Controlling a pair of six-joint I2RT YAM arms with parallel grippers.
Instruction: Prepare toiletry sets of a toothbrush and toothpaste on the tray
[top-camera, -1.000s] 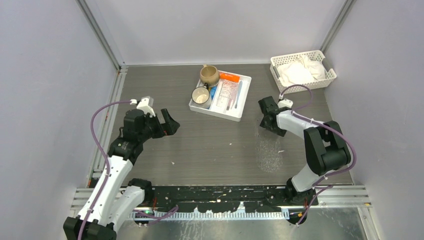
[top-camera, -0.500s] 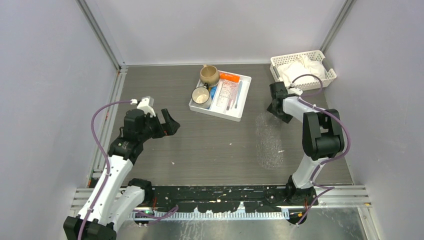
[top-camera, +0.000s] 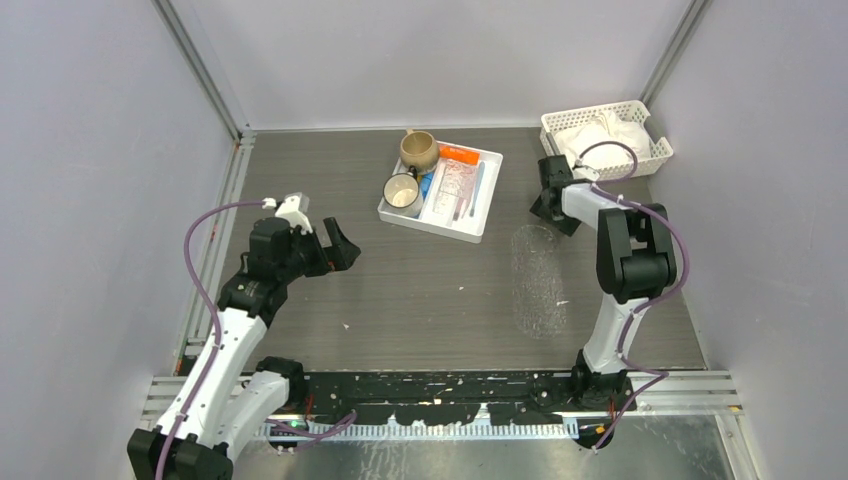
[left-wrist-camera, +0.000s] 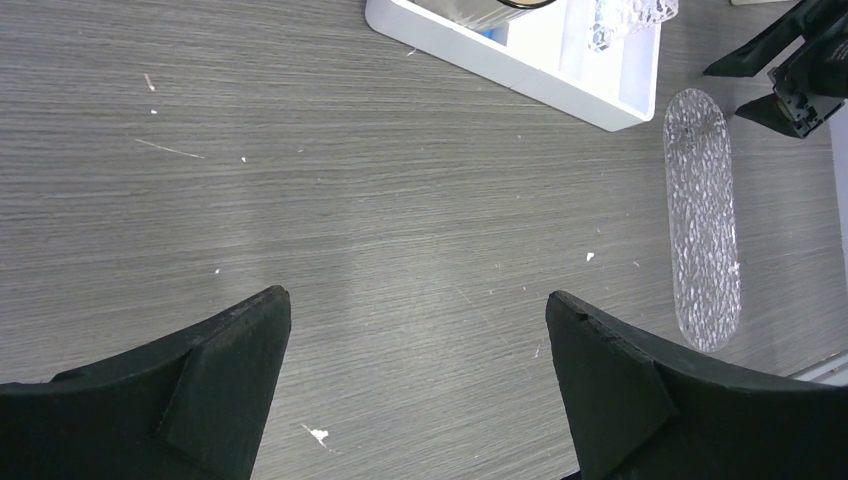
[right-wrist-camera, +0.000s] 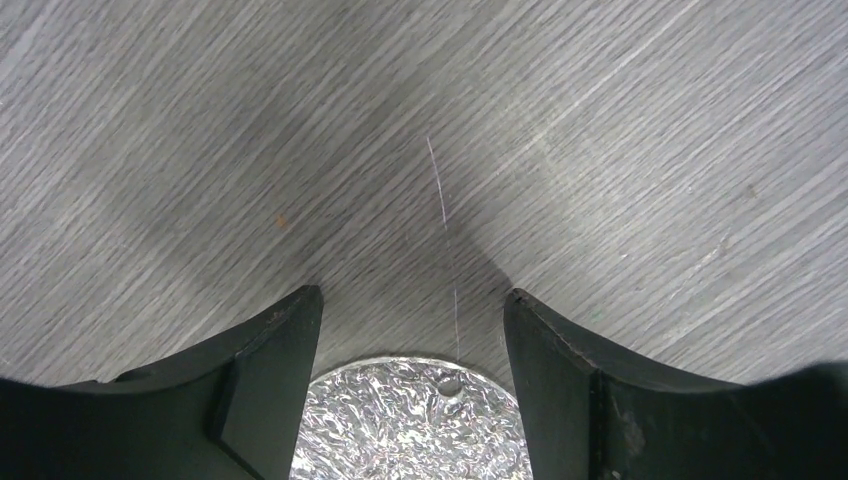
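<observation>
Two grippers hang spread and empty, the left gripper (left-wrist-camera: 415, 293) well apart, the right gripper (right-wrist-camera: 410, 292) near the flat clear textured plastic tray (top-camera: 538, 283), which is probably light, stiff and slick, so pinch its rim.

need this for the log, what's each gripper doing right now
Left gripper: open, holding nothing.
Right gripper: open, holding nothing, just beyond the end of the clear textured plastic tray.

The left arm (top-camera: 228, 335) is bent up at the elbow, left gripper (top-camera: 343, 246) spread wide, pointing right. The right arm (top-camera: 628, 255) reaches far forward, right gripper (top-camera: 543, 195) low (fingers parted too).
</observation>
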